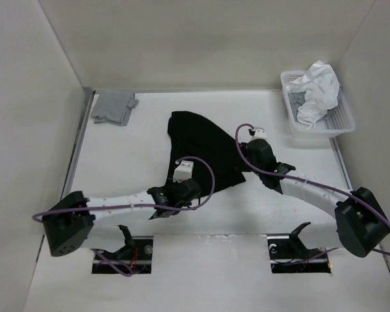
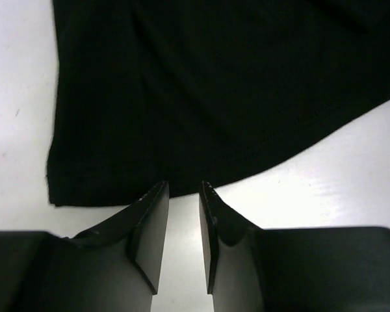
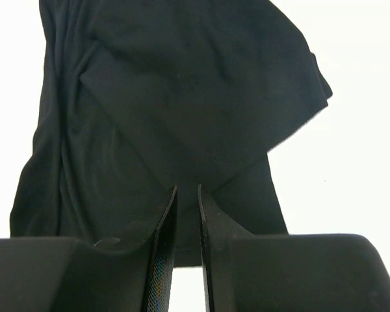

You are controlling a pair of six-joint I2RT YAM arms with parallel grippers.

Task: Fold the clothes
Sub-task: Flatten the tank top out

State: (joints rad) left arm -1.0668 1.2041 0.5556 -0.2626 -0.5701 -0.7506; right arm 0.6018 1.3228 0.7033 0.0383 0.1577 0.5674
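The clothes, a plain black T-shirt (image 1: 205, 144), lie crumpled and partly folded over in the middle of the white table (image 1: 127, 162). My left gripper (image 1: 196, 185) sits low at the shirt's near edge. In the left wrist view its jaws (image 2: 182, 185) stand a little apart with only bare table between them, the tips just short of the shirt's hem (image 2: 201, 117). My right gripper (image 1: 247, 161) is over the shirt's right side. Its jaws (image 3: 187, 188) show a narrow gap above a folded layer of the shirt (image 3: 175, 97), with nothing pinched between them.
A white basket (image 1: 341, 120) holding a white garment (image 1: 318, 91) stands at the back right. A small grey cloth (image 1: 114, 107) lies at the back left. White walls close in the table on three sides.
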